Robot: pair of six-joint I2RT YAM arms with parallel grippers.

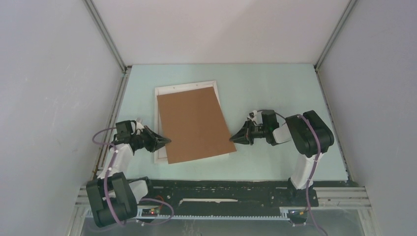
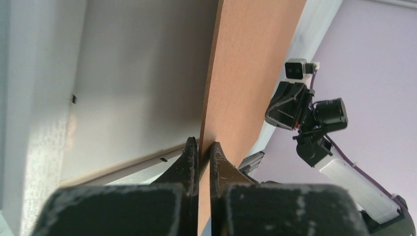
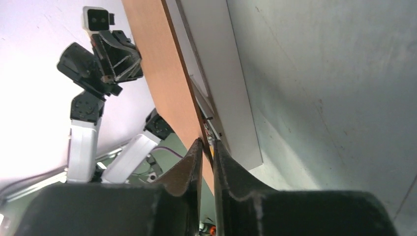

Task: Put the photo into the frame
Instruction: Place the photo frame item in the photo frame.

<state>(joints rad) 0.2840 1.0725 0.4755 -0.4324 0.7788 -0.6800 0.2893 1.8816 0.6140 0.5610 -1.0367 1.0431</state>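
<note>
A plain brown backing board lies skewed over the white frame, whose rim shows along the board's far and left sides. My left gripper is shut on the board's left near edge. My right gripper is shut on its right near corner. In the left wrist view the fingers pinch the board above the white frame. In the right wrist view the fingers pinch the board's thin edge just over the frame. The photo is hidden in every view.
The pale green table is boxed in by grey walls at left, right and back. A black rail with the arm bases runs along the near edge. The right arm shows across the board in the left wrist view.
</note>
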